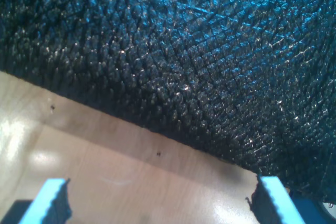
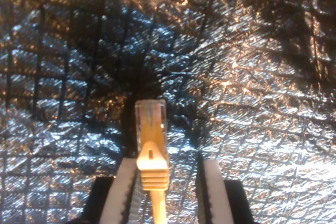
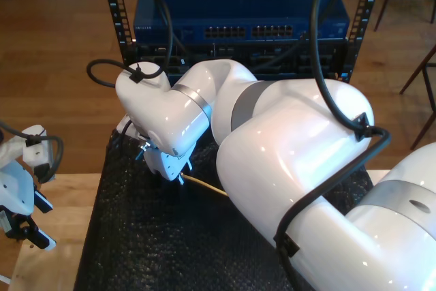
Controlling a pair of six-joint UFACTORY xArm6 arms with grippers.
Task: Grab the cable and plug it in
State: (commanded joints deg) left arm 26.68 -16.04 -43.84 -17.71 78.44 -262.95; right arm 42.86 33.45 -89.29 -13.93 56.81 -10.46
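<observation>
One thin yellow network cable (image 2: pixel 152 150), light and limp | my second gripper (image 2: pixel 167 192) fingers pinch its ribbed boot, clear plug stiff ahead | my first gripper (image 1: pixel 157 203) fingers spread, empty

arms (image 3: pixel 293 148): glossy white, grey joint bands | black cables (image 3: pixel 327 66) strapped along them | your first gripper's fingers (image 1: pixel 50 200): light blue, black ribbed pads
</observation>
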